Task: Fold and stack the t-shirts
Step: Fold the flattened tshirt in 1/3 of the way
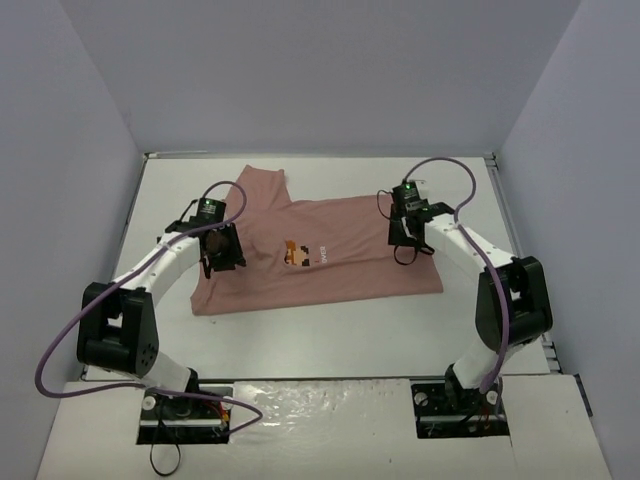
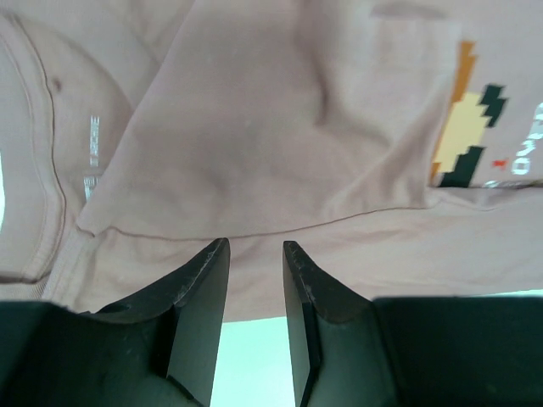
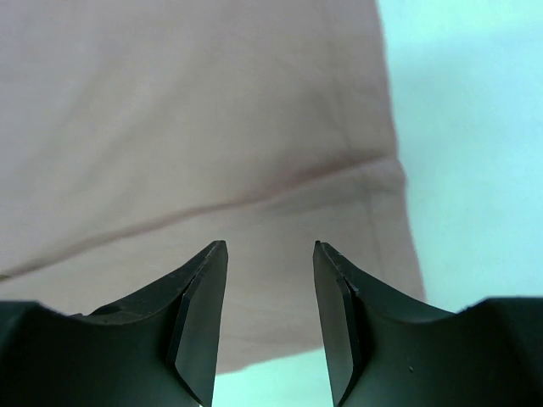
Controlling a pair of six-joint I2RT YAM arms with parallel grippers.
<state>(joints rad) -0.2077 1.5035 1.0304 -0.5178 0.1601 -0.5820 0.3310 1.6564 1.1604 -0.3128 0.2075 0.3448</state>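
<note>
Your dusty-pink t-shirt lies partly folded mid-desk, its long axis running left to right, with the collar end to the left. The left fingers are apart and empty over that left end, and the right fingers are apart and empty over the stitched right edge. Each arm is nearer its own end, cloth just ahead of its tips, so I judge the next fold needs both.
</note>
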